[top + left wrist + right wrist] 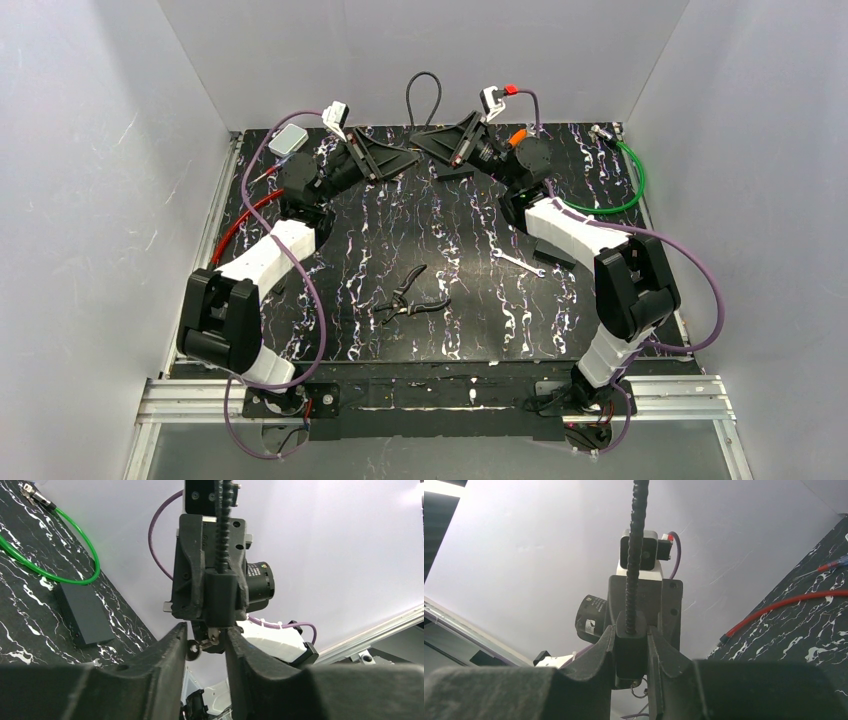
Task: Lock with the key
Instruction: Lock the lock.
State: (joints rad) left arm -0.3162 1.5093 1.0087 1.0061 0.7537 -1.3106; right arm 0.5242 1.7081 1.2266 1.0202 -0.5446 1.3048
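Cable lock (629,655): clamped in right gripper (630,632), cable (635,555) rising. Key (213,636): sat between left gripper (206,630) fingers, grasp unclear. Pliers (410,297), wrench (518,263): lay on table (470,335).

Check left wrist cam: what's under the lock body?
A small metal key and its ring sit just under the lock body, between the fingers of the left gripper. The keyhole is hidden, so whether the key is inserted can't be seen.

White walls (90,150), black white-veined table (450,235), even light
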